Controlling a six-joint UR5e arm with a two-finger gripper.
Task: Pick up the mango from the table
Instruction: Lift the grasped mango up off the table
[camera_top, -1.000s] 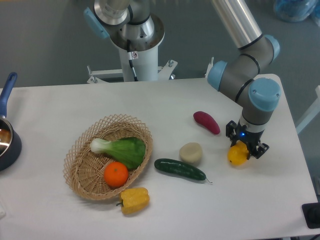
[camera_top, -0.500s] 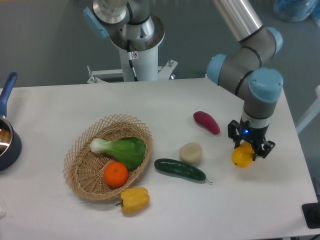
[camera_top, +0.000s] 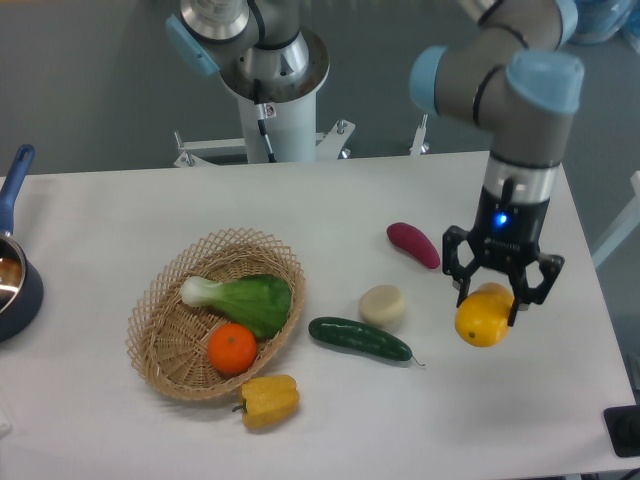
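The mango (camera_top: 482, 320) is a smooth yellow-orange oval fruit at the right of the white table (camera_top: 120, 220). My gripper (camera_top: 490, 300) points down at a slant and is shut on the mango's top, with a dark finger on each side. The mango appears lifted above the tabletop. Its upper part is hidden between the fingers.
A dark red sweet potato (camera_top: 413, 245), a pale round potato (camera_top: 382, 305) and a green cucumber (camera_top: 359, 339) lie left of the gripper. A wicker basket (camera_top: 160, 330) holds a bok choy and an orange (camera_top: 232, 349). A yellow bell pepper (camera_top: 267, 400) lies in front. A blue-handled pot (camera_top: 14, 270) sits at the left edge.
The gripper has risen with the mango held in it, and the arm's wrist has moved up. The mango now looks larger and higher above the table. Other objects have not moved.
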